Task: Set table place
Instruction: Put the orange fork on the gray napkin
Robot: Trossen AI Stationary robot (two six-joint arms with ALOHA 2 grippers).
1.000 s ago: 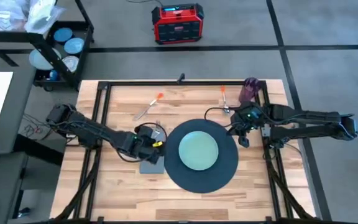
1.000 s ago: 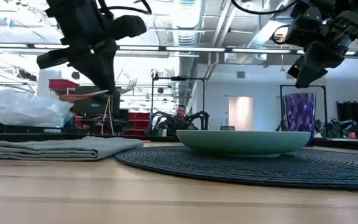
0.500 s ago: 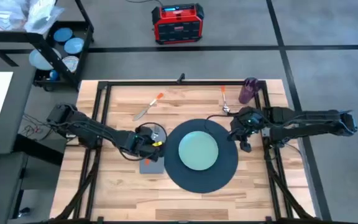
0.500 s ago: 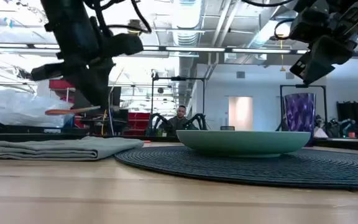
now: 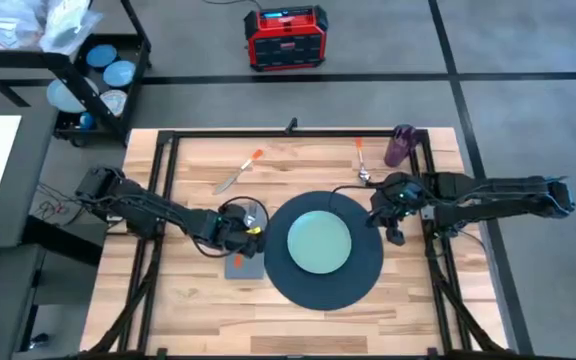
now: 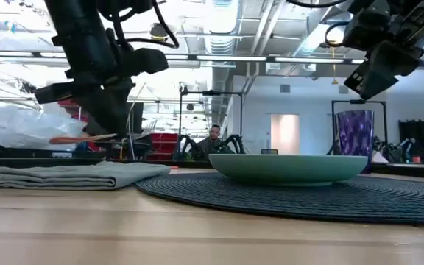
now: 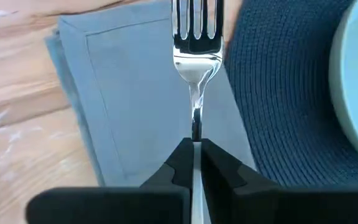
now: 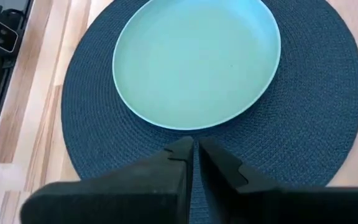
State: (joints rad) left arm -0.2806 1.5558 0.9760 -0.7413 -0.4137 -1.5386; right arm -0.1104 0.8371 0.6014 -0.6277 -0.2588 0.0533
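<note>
My left gripper (image 5: pixel 240 240) is shut on an orange-handled fork (image 7: pixel 196 37), which it holds over the grey napkin (image 7: pixel 135 93) left of the dark round mat (image 5: pixel 363 270). The fork's orange handle (image 6: pixel 78 138) sticks out behind the fingers. A pale green plate (image 5: pixel 318 240) sits in the middle of the mat. My right gripper (image 5: pixel 388 212) hangs shut and holds nothing above the mat's right edge. The knife (image 5: pixel 236 172), spoon (image 5: pixel 362 160) and purple cup (image 5: pixel 401 145) stand along the table's far side. My left gripper pinches the fork's metal neck (image 7: pixel 195 127) between its two fingers, behind the tines. The fingers come from above and the fork runs out between them lengthwise. The fork is about level and clear of the napkin, tines (image 7: pixel 197 22) out ahead.
The black frame rail (image 5: pixel 288 131) runs round the wooden table top. A black cart with blue plates (image 5: pixel 93 75) stands beyond the far left corner, and a red box (image 5: pixel 285 36) sits on the floor behind. Bare wood shows along the near edge.
My left gripper has gone down toward the napkin with the fork, a little toward the near edge; the fork stays about level. My right gripper has shifted slightly toward the near edge and stays shut.
</note>
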